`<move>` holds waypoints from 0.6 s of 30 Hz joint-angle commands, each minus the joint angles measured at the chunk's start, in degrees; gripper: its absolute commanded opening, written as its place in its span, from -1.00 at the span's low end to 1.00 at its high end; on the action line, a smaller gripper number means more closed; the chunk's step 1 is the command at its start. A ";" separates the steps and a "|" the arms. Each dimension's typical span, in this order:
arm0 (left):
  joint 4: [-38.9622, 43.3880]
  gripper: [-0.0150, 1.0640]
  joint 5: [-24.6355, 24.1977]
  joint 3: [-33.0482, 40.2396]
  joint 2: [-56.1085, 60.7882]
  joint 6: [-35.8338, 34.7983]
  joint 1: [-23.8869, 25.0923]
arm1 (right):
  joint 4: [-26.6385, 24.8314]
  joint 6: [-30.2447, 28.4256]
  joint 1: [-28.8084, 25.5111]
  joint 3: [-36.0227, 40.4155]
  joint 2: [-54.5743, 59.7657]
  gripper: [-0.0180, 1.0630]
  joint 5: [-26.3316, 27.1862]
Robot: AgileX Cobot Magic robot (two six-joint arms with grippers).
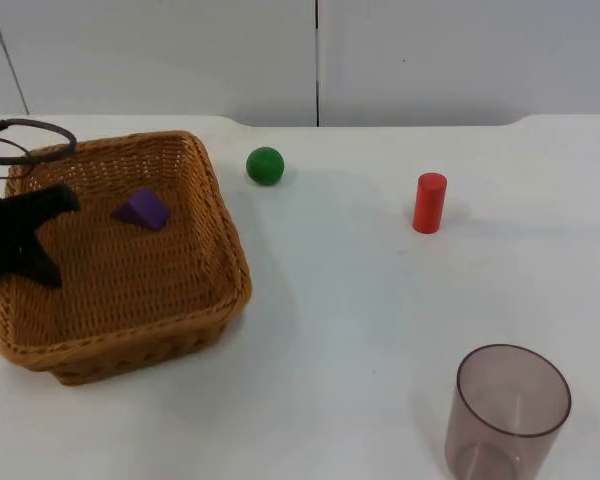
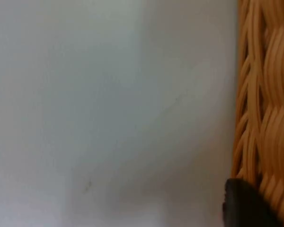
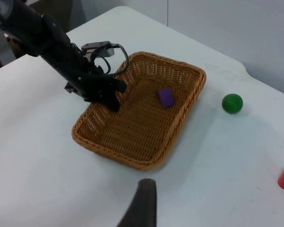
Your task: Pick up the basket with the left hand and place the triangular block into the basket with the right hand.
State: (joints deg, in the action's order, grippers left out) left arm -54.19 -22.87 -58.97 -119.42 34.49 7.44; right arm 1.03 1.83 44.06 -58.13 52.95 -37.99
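Basket (image 1: 130, 290): purple triangular block (image 1: 143, 209) inside | cup (image 1: 507, 412): empty, upright

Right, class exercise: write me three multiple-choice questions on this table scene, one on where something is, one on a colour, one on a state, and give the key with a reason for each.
1. Where is the purple triangular block?
A. Inside the basket
B. Beside the red cylinder
C. Inside the cup

2. What colour is the ball beside the basket?
A. Red
B. Green
C. Purple

3. How does the cup stand?
A. On its side
B. Upside down
C. Upright, mouth up

Key:
1 A: the purple triangular block lies on the floor of the basket, whose rim the left gripper straddles.
2 B: the ball on the table is green; the red thing is the cylinder.
3 C: the cup shows its open mouth upward, and nothing can be seen in it.

The right gripper hangs above the table, apart from the basket.
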 commanded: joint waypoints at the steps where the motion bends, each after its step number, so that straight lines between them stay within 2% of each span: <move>1: -0.14 -0.13 -0.94 -0.31 0.00 0.16 0.00 | 0.15 0.13 -0.14 0.09 -0.32 0.47 0.00; 2: -0.14 -0.13 -0.94 -0.31 0.00 0.16 0.00 | 0.15 0.13 -0.14 0.09 -0.32 0.47 0.00; 5: 2.66 0.72 -2.15 -0.31 1.22 0.16 0.00 | 0.27 0.13 -0.14 0.09 -0.32 0.47 0.00; 6: 3.89 0.94 -2.42 -0.31 2.26 0.16 0.00 | 0.39 0.13 -0.14 0.09 -0.32 0.47 0.00; 13: 12.40 0.97 -4.64 -0.31 14.19 -0.52 0.00 | 4.19 0.13 -0.14 0.09 -0.32 0.47 0.12; 16: 14.32 0.97 -7.68 -0.31 21.71 -0.50 0.00 | 6.26 0.13 -0.14 0.09 -0.32 0.47 0.35; 18: 15.09 0.97 -11.72 -0.04 28.65 -0.50 0.00 | 6.79 0.13 -0.14 0.09 -0.59 0.47 1.20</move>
State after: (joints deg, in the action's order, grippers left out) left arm -40.59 -30.45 -59.11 -96.26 34.36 7.44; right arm 6.48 1.92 44.06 -58.13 52.83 -37.99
